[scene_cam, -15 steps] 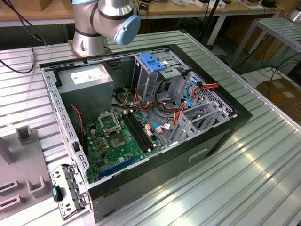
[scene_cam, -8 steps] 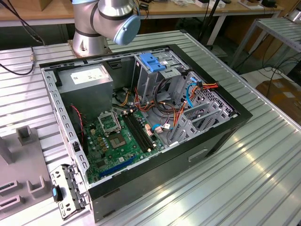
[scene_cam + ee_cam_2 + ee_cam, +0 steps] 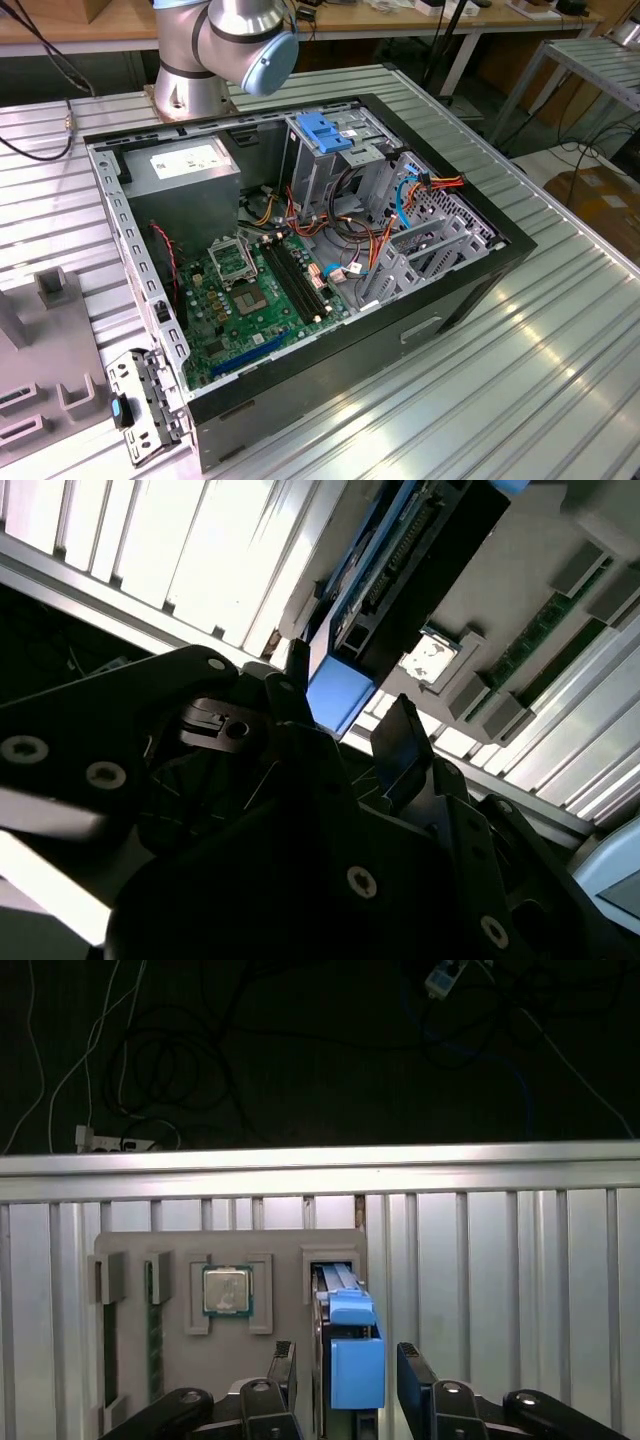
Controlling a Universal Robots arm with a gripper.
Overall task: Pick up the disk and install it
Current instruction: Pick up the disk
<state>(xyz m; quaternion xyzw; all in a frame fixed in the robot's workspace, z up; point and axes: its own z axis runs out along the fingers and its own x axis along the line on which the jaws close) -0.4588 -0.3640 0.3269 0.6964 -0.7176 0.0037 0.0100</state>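
The disk [image 3: 355, 1360] stands on edge in a slot of a grey holder block [image 3: 285, 1250], with its blue carrier frame facing the camera. In the second wrist view the disk's blue end [image 3: 340, 692] sits just beyond the fingertips. My gripper [image 3: 347, 1378] is open and straddles the disk. One black finger [image 3: 283, 1370] is on one side and the other finger [image 3: 412, 1378] on the opposite side, each with a small gap to the blue frame. In the second wrist view the gripper [image 3: 350, 715] again shows one finger to each side of the disk.
The holder block also carries a processor chip [image 3: 227, 1290] and memory sticks [image 3: 155, 1325], on a ribbed metal table [image 3: 520, 1260]. In the exterior view the open computer case [image 3: 470, 290] shows a drive cage with blue latch [image 3: 325, 130], a power supply [image 3: 185, 165] and a motherboard [image 3: 255, 295].
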